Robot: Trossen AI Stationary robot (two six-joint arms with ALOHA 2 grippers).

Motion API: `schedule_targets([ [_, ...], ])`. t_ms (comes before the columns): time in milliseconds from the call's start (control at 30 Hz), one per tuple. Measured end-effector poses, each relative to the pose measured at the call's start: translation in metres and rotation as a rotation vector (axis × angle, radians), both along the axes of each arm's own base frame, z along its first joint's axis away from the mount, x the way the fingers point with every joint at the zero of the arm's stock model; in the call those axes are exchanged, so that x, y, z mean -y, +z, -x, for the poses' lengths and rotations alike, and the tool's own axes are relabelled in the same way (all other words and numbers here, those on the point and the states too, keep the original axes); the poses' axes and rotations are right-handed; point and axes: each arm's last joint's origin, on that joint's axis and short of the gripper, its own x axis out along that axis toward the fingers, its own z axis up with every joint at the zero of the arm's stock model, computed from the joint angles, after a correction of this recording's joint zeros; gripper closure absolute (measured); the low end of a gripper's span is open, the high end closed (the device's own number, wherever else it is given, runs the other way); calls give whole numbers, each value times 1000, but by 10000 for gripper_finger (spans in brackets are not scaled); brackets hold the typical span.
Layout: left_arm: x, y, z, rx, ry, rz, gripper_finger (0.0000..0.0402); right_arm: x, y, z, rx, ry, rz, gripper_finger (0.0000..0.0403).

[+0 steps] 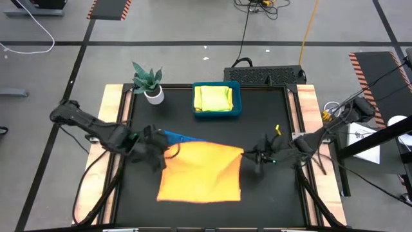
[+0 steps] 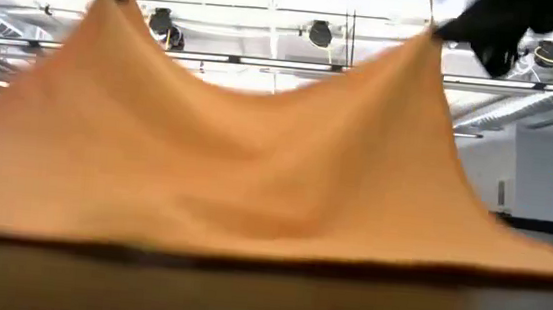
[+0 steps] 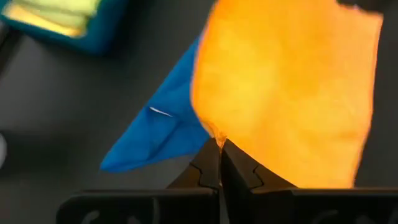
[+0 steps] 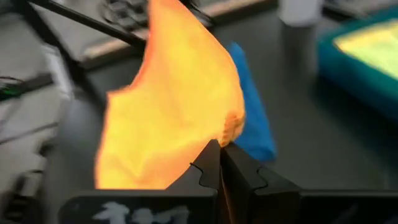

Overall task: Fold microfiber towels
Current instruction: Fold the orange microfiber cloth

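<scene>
Orange towel (image 1: 201, 171) spread mid-counter (image 1: 270, 200), far edge lifted. Left claw (image 3: 219, 144) pinches one far corner, right claw (image 4: 219, 149) pinches the other. Blue towel (image 1: 180, 136) lies partly under it. Yellow towel (image 1: 213, 98) sits in teal tray (image 1: 217, 114).

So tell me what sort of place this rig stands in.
Probably a robotics lab or workshop hall: hazard-striped floor markings, loose cables on a grey floor, and exposed ceiling ducts with hanging lights.

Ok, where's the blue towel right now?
In the high view the blue towel lies left of centre, mostly under the orange towel's far edge, beside the left gripper.
</scene>
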Motion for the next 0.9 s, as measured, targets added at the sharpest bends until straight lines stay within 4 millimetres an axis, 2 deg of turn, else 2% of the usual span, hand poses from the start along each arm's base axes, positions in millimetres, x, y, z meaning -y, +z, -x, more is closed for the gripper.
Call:
schedule_targets([
  [100,-19,-24,-12,-35,-21,36,395,14,-22,3,-78,-75,-7,403],
  [233,-44,-54,-17,-87,5,32,398,34,-49,8,-165,-153,-9,403],
  [400,-61,-77,-15,-144,-13,33,395,48,-66,12,-236,-166,-32,403],
  [600,-49,-81,-13,-149,-119,49,397,36,-60,8,-169,-21,-102,403],
  [767,-25,-81,-8,-153,-237,35,398,17,-47,6,-37,138,-129,403],
  [900,-5,-81,-2,-142,-289,0,398,0,-44,8,11,232,-122,403],
])
